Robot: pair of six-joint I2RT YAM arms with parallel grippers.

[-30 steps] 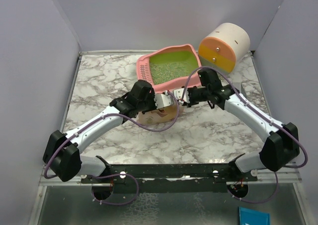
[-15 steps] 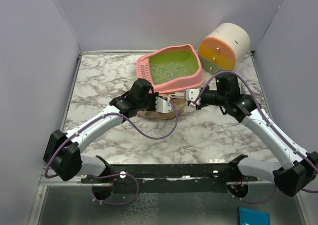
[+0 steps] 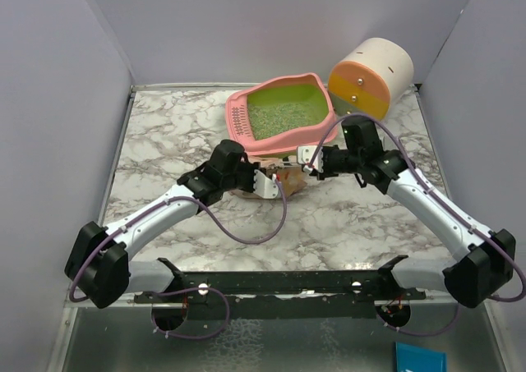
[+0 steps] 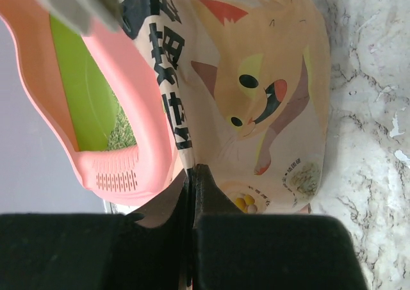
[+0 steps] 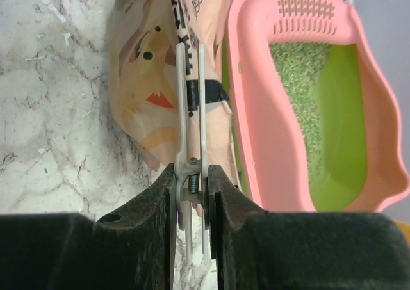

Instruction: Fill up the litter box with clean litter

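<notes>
The pink litter box [image 3: 289,144] stands at the back centre, green inside, with pale greenish litter [image 3: 283,113] in it. The tan pouch [image 3: 289,180] with a cartoon cat stands on the marble just in front of the box. My left gripper [image 3: 265,180] is shut on the pouch's edge [image 4: 256,98]. My right gripper [image 3: 309,159] is shut on a grey metal spring clip [image 5: 190,98], whose two arms reach over the pouch's top [image 5: 144,79]. The box rim [image 5: 256,111] and its litter [image 5: 301,91] lie right beside the pouch. The box also shows in the left wrist view [image 4: 128,98].
A round white, orange and yellow drawer cabinet [image 3: 370,76] stands at the back right, close to the box's right corner. Grey walls close in the marble table [image 3: 164,134] at left, back and right.
The pouch is still standing on the marble. My right gripper swung out to the right, then came back to the pouch's top with the clip.
</notes>
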